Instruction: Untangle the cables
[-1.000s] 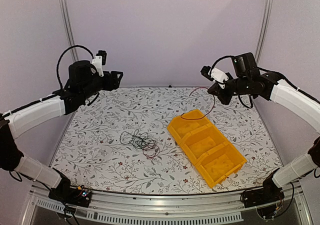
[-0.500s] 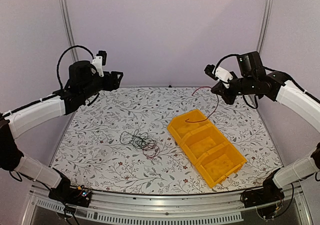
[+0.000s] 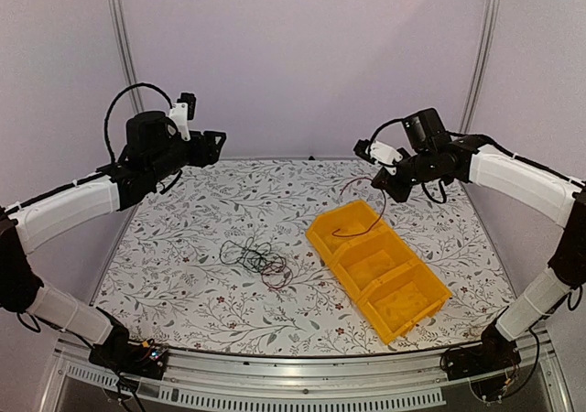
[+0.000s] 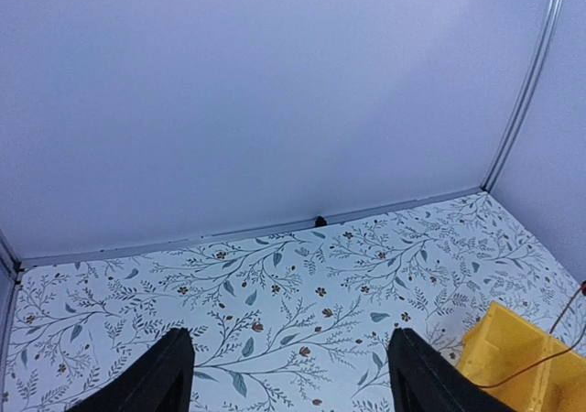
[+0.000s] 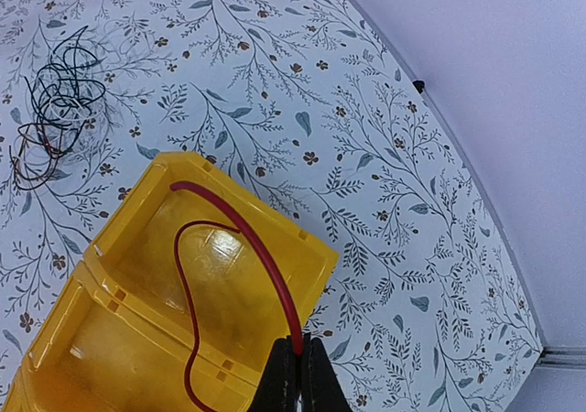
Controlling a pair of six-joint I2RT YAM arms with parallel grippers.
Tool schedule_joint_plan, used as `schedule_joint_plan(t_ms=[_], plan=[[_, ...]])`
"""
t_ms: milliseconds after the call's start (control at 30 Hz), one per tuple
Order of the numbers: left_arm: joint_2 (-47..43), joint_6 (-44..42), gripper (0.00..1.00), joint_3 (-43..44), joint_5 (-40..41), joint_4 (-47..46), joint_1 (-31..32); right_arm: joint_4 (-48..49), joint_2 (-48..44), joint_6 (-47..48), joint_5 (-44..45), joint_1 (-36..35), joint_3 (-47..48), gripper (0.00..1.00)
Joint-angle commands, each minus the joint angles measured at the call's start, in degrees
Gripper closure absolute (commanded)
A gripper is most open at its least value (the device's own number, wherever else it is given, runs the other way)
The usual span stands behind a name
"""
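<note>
The right fingers (image 5: pixel 282 380), clenched on the red cable (image 5: pixel 262 250), dangle it into the yellow bin's (image 3: pixel 414 316) far compartment, so one looks freed, while the dark tangle (image 3: pixel 258 262) waits on the table (image 3: pixel 183 220) and the left fingers (image 4: pixel 170 377) hang spread, empty.

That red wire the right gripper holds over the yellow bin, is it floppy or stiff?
Probably floppy: the red cable droops from the right gripper in loose curves into the yellow bin. Likely very light, being so thin. Maybe slightly springy, since it holds a smooth arc rather than hanging limp.
</note>
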State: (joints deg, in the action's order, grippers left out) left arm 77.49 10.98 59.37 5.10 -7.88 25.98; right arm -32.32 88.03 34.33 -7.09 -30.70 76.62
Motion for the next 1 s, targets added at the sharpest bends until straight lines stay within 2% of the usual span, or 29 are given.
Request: schedule_joint_plan(t_ms=[0,200,900,967], plan=[[-0.1,0.0,0.26,-0.2,-0.5,-0.3,0.0,3.6,4.2,-0.6,-0.1,0.2,3.4,1.00],[-0.2,-0.2,0.25,-0.2,-0.4,-0.3,0.0,5.6,9.4,0.9,-2.0,0.2,4.2,1.00],[-0.3,-0.4,0.25,-0.3,-0.7,-0.3,0.0,-0.2,22.0,6.4,-0.9,-2.3,4.6,1.00],[-0.3,-0.5,0.25,-0.3,-0.7,-0.3,0.0,-0.9,22.8,6.0,0.0,-2.5,5.4,0.95]])
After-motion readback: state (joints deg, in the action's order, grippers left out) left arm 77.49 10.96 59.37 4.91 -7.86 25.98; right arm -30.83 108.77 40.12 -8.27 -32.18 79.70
